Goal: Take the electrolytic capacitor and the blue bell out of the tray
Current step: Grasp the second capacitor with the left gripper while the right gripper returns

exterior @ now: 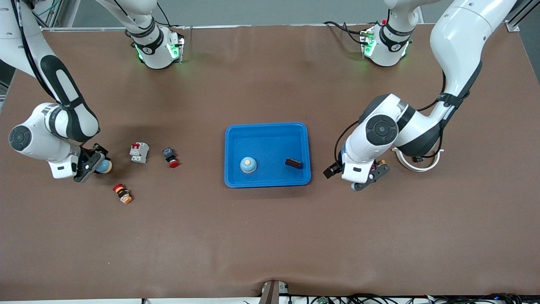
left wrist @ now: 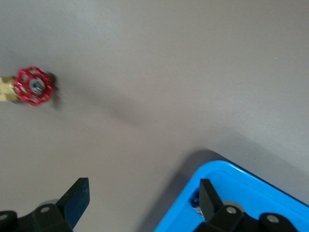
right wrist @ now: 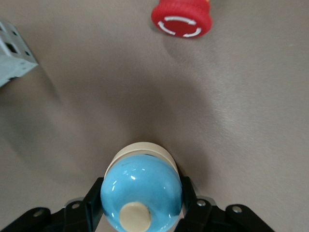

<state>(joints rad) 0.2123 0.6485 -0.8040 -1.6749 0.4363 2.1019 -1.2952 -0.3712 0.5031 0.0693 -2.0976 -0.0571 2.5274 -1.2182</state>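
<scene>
Right gripper [right wrist: 140, 212] pinching blue bell [right wrist: 141, 193] outside tray [exterior: 236, 177]: release next. Left gripper [left wrist: 140, 203] spread beside tray; capacitor [exterior: 293, 163] still inside, needs reach.

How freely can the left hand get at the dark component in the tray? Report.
Probably yes: the left hand hangs open beside the tray, the dark component lies uncovered near that rim, and the blue bell sits apart from it.
</scene>
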